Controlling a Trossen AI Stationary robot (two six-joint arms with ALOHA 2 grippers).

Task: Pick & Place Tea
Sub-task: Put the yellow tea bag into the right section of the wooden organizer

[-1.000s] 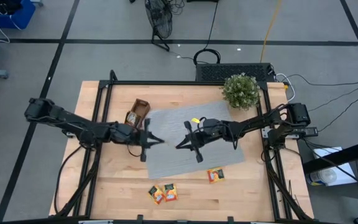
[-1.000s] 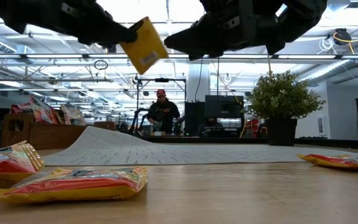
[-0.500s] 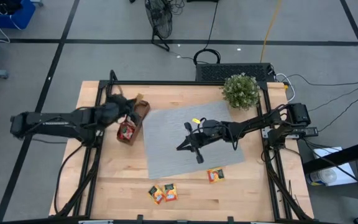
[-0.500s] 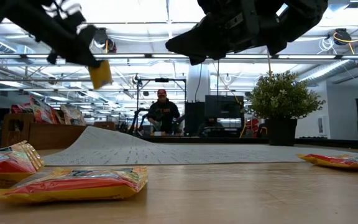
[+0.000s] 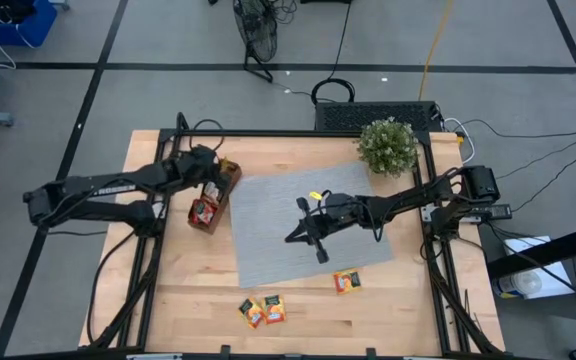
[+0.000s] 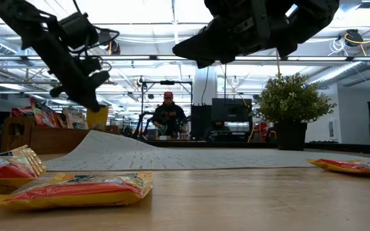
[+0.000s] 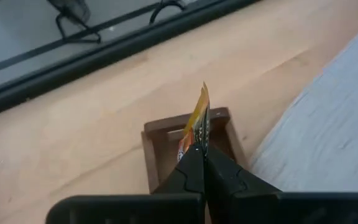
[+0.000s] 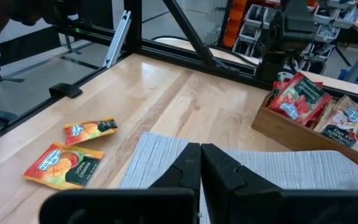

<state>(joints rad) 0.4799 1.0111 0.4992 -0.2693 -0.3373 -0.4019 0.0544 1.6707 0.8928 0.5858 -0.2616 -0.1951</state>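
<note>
My left gripper [image 5: 212,184] hangs over the far end of the brown wooden tray [image 5: 208,212], shut on a yellow-orange tea sachet [image 7: 199,118]. The sachet [image 6: 97,118] dangles just above the tray's end compartment [image 7: 164,155]. Red sachets [image 8: 303,99] stand in other compartments. My right gripper [image 5: 302,230] hovers shut and empty above the grey mat [image 5: 268,250]. Three more sachets lie flat on the wood near the near edge: two together [image 5: 262,310] and one [image 5: 346,282] by the mat's corner. My left gripper pinches the yellow-orange sachet by its upper edge [image 7: 197,147] between the two fingers [image 7: 188,168], coming from above and slanting down. The sachet is lifted clear and hangs below the fingertips [image 6: 88,96], seen edge-on over the tray compartment.
A potted plant [image 5: 386,145] stands at the mat's far right corner. The mat's far left part [image 6: 101,142] rides up against the tray. A person [image 6: 167,117] is in the room behind the table. Bare wood lies left of the tray [image 5: 163,260].
My left gripper has carried the yellow sachet from above the mat's left edge toward the table's far left, to the tray, and has come down. The sachet has turned from tilted flat-on to hanging straight down over the tray's far compartment. The right arm has kept still.
</note>
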